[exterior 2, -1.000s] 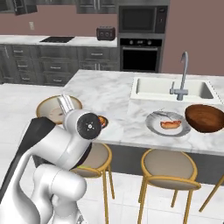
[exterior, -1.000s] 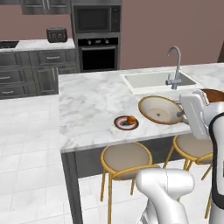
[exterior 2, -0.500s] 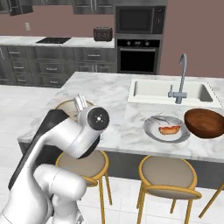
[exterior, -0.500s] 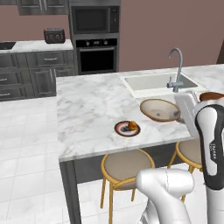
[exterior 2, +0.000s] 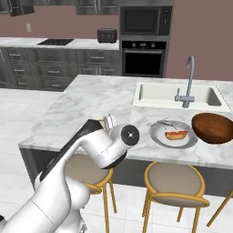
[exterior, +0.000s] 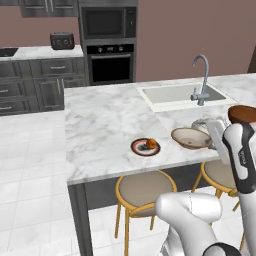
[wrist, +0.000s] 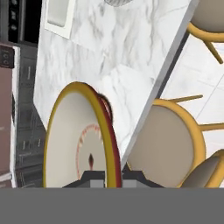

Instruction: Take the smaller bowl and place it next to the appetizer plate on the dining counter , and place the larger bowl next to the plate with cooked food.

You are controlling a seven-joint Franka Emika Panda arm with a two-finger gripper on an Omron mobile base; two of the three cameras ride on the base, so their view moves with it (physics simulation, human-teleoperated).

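Marble dining counter (exterior: 100, 125); gripper (wrist: 113, 175) pinched tight on the smaller bowl's (exterior: 190, 138) rim, bowl carried above the counter. Appetizer plate (exterior: 145, 146) just beyond the jaws, near the counter edge.

Bare marble surrounds the appetizer plate (exterior: 145, 146); held smaller bowl (exterior: 190, 138) probably nearest.

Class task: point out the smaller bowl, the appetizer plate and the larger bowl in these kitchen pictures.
smaller bowl (exterior: 190, 138), left base view, speckled inside.
appetizer plate (exterior: 145, 147), left base view, pale centre beside the food.
larger bowl (exterior 2: 214, 127), right base view, glossy inner wall.
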